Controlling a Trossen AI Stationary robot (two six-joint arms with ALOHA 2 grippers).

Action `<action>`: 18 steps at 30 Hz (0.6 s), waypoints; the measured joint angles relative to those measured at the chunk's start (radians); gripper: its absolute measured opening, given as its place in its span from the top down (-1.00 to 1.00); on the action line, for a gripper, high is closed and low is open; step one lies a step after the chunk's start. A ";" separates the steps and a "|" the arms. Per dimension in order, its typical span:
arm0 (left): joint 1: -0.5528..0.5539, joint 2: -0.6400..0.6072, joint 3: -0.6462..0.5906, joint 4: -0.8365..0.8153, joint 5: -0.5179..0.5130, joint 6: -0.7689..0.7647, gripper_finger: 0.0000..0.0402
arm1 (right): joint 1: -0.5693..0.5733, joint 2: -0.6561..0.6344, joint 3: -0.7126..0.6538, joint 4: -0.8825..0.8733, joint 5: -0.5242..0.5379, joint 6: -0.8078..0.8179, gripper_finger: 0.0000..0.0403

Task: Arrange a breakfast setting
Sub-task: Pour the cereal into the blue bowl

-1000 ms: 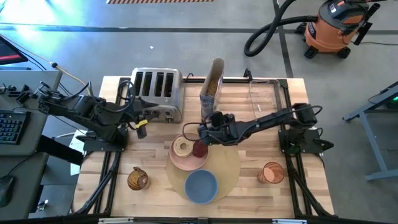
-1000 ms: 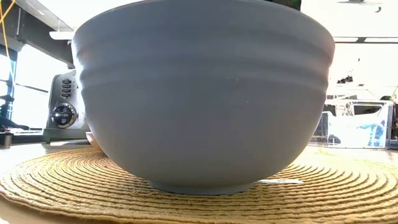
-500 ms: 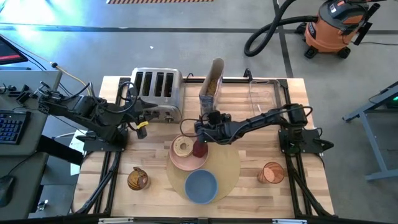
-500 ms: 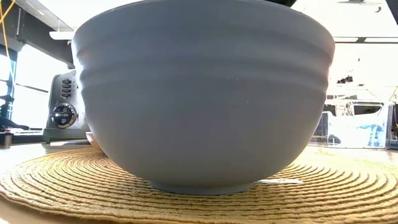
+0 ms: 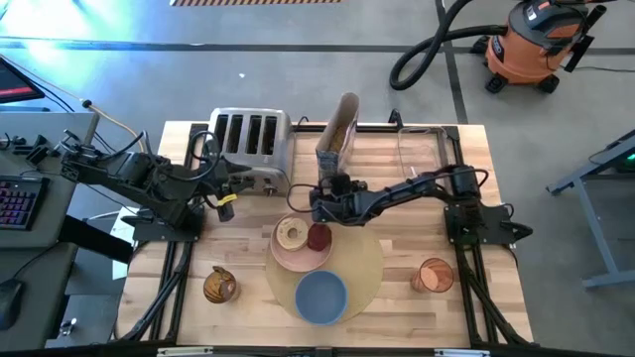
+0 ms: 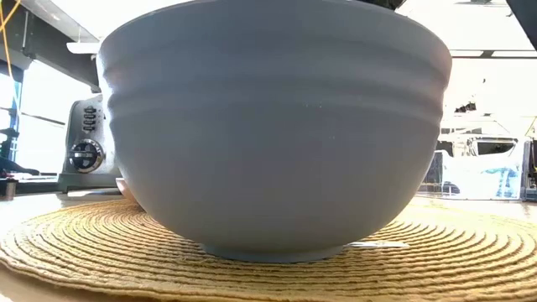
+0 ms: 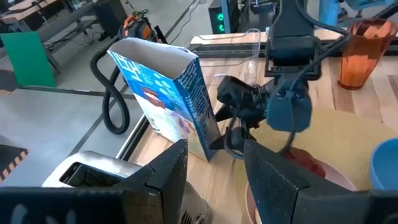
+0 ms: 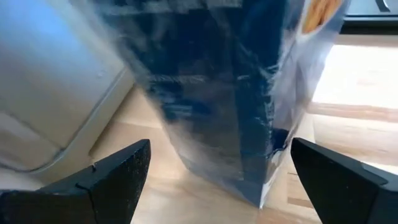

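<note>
A round tan placemat (image 5: 365, 260) lies at the table's middle front. A blue bowl (image 5: 320, 296) stands on its near part and fills the low view (image 6: 277, 126). A pink plate (image 5: 298, 256) rests on the mat's far left, carrying a tan bagel (image 5: 291, 234) and a red fruit (image 5: 318, 237). A tall blue cereal box (image 5: 337, 139), open at the top, stands behind. My right gripper (image 5: 316, 200) is open just in front of the box (image 8: 217, 93), with its fingers wide on either side and apart from it. My left gripper (image 5: 230, 188) is open beside the toaster. No spoon shows.
A steel four-slot toaster (image 5: 248, 144) stands at the far left. A clear container (image 5: 422, 149) is at the far right and an orange cup (image 5: 434, 275) at the near right. A brown and yellow object (image 5: 220, 286) lies at the near left.
My right gripper has drawn back from over the plate toward the table's far edge, closer to the cereal box. The red fruit now shows whole on the plate beside the bagel.
</note>
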 joint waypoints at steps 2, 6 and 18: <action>0.000 0.000 0.000 -0.006 0.000 0.000 0.26 | -0.006 0.011 0.000 -0.003 -0.017 0.004 -0.84; 0.000 0.000 0.000 -0.014 0.000 0.000 0.26 | -0.013 0.018 0.000 -0.053 -0.029 0.017 -0.84; 0.000 0.000 0.000 -0.036 0.000 0.002 0.26 | 0.008 0.018 -0.001 -0.244 -0.017 0.120 -0.84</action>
